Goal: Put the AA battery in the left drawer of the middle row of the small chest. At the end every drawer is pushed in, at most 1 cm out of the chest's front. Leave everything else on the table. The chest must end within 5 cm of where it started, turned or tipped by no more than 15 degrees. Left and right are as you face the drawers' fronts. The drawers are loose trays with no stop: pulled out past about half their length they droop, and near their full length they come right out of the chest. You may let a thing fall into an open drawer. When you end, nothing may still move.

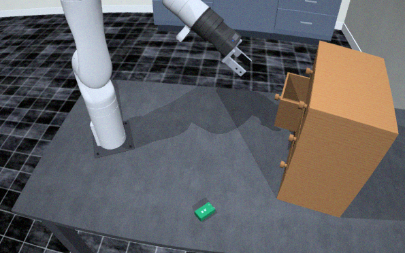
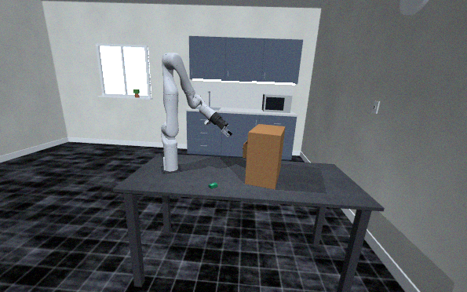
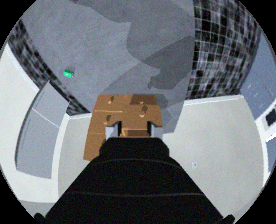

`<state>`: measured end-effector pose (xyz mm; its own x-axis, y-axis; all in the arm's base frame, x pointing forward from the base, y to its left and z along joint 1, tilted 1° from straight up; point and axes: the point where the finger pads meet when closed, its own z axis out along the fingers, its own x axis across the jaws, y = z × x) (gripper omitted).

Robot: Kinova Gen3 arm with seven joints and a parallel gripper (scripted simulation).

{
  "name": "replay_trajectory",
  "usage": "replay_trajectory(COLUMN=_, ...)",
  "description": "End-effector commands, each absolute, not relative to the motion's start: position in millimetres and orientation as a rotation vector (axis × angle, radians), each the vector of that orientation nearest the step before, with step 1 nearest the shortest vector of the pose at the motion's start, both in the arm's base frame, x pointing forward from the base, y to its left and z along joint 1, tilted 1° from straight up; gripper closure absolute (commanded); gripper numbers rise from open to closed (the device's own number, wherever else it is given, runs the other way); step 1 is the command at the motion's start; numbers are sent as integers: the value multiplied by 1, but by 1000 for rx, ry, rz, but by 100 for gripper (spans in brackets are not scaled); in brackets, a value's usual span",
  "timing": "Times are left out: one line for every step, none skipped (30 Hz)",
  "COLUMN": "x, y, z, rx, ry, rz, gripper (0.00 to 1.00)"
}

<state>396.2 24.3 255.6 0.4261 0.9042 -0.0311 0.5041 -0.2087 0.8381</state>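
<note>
The chest (image 1: 348, 136) (image 2: 264, 157) (image 3: 95, 131) stands upright, its drawer fronts facing the arm. The left drawer of the middle row (image 1: 288, 113) (image 2: 245, 150) is pulled partway out and looks level. Its inner walls show in the top view, but its floor is hidden. The other drawers whose knobs show look pushed in. My gripper (image 1: 246, 67) (image 2: 230, 134) (image 3: 134, 126) is open and empty, tilted down toward the chest, in the air in front of and higher than the open drawer, touching nothing. No AA battery can be seen; whether it lies in the open drawer cannot be told.
A small green block (image 1: 205, 211) (image 2: 213, 185) (image 3: 68, 73) lies on the table (image 1: 154, 177) (image 2: 194, 188) near the edge on the top and exterior views' side, well apart from the chest. The chest's knobs, such as the right middle knob (image 1: 291, 137), stick out from its front.
</note>
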Motion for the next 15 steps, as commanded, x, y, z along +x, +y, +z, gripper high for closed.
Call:
replay_trajectory(x=399, y=22, z=263, rx=1899, ry=1202, rz=602, gripper=0)
replay_trajectory(x=399, y=22, z=264, rx=1909, ry=1209, rz=598, gripper=0)
replay_trajectory(x=399, y=23, z=265, rx=1918, ry=1216, rz=595, gripper=0)
replay_trajectory(x=399, y=23, z=265, rx=1918, ry=1216, rz=595, gripper=0)
replay_trajectory(x=399, y=23, z=265, rx=1918, ry=1216, rz=595, gripper=0)
replay_trajectory(x=400, y=23, z=266, rx=1927, ry=1224, rz=594, gripper=0)
replay_trajectory(x=401, y=24, z=268, rx=1936, ry=1232, rz=594, gripper=0)
replay_trajectory(x=401, y=25, z=269, rx=1945, ry=1239, rz=591, gripper=0)
replay_trajectory(x=401, y=24, z=269, rx=1956, ry=1244, rz=579, gripper=0)
replay_trajectory(x=400, y=23, z=269, rx=1967, ry=1249, rz=568, gripper=0)
replay_trajectory(x=400, y=23, z=269, rx=1978, ry=1255, rz=558, gripper=0)
replay_trajectory(x=400, y=22, z=269, rx=1989, ry=1261, rz=549, gripper=0)
replay_trajectory(x=400, y=22, z=269, rx=2000, ry=1268, rz=542, gripper=0)
replay_trajectory(x=400, y=22, z=270, rx=2011, ry=1275, rz=535, gripper=0)
replay_trajectory(x=400, y=23, z=271, rx=2022, ry=1282, rz=529, gripper=0)
